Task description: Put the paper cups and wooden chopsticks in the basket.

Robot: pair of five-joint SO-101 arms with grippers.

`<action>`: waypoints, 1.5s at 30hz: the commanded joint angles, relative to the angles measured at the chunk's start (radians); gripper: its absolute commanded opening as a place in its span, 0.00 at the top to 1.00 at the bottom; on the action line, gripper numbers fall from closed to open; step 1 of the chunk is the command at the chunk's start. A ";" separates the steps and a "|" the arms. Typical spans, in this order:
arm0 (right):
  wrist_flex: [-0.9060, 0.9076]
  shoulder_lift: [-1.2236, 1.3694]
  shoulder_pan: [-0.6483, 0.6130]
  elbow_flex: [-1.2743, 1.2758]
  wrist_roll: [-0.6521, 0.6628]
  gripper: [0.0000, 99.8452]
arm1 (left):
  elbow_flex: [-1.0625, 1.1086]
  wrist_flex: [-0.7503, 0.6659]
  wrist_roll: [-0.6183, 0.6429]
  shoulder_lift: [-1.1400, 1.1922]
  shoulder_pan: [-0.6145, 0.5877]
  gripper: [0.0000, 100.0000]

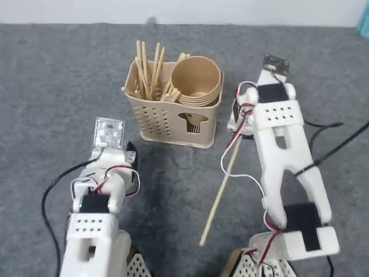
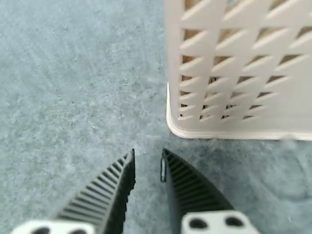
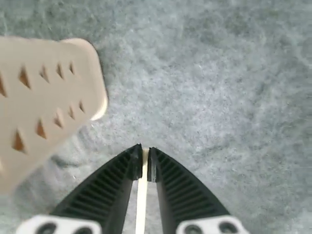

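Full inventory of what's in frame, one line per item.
basket: 1, beige, perforated, middle of the table, toward the far side
wooden chopsticks: a bundle, exact count unclear, light wood, standing in the basket's left compartment
paper cups: 1 nested stack, tan, in the basket's right compartment
loose chopstick: 1, light wood, slanting over the mat to the right of the basket
mat: 1, grey, covers the table
left gripper: black jaws open, empty, by the basket's near left corner
right gripper: black jaws shut on the loose chopstick's far end

White arms (image 1: pixel 282 144), black ribbed grippers (image 2: pixel 147 163).
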 commanded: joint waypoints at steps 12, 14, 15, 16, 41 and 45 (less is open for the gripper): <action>-0.127 -0.512 0.153 0.316 0.147 0.99 | -0.019 0.068 -0.008 -0.060 0.011 0.92; -0.127 -0.538 0.166 0.334 0.166 0.99 | -0.033 0.091 -0.008 -0.060 0.009 0.92; -0.127 -0.552 0.174 0.341 0.170 0.99 | -0.035 0.095 -0.008 -0.060 0.009 0.92; -0.127 -0.565 0.183 0.347 0.170 0.99 | -0.035 0.097 -0.008 -0.060 0.009 0.92; -0.274 -0.932 0.329 0.512 0.244 0.99 | 0.058 0.284 -0.006 -0.470 0.017 0.92; -0.308 -0.924 0.328 0.439 0.244 0.99 | 0.094 0.359 -0.006 -0.615 0.017 0.92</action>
